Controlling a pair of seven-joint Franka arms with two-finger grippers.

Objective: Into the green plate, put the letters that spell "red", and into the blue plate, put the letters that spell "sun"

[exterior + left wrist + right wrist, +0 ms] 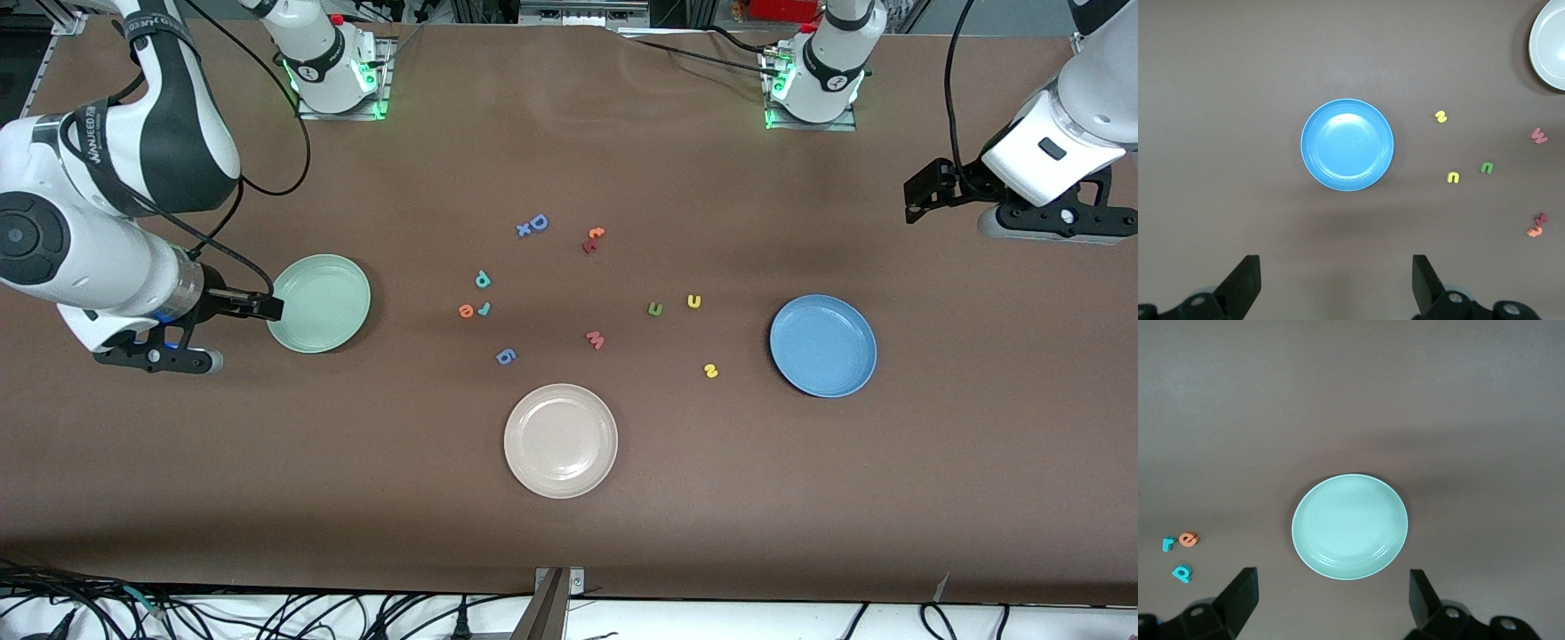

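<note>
Front view shows you three empty plates and all six letters loose mid-table. Your right gripper (pixel 267 307), jaws wide and empty, hangs over the green plate (pixel 342 276); teal r (pixel 484 308), orange e (pixel 466 310) and teal d (pixel 482 279) lie just toward the left arm's end from it. Your left gripper (pixel 920 200), also wide and empty, waits past the blue plate (pixel 822 345), with s (pixel 710 371), u (pixel 694 301), n (pixel 655 309) well apart from it.

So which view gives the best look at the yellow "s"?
The left wrist view: the yellow "s" shows clearly on bare table beside the blue plate. The front view shows it smaller. The right wrist view misses it.
</note>
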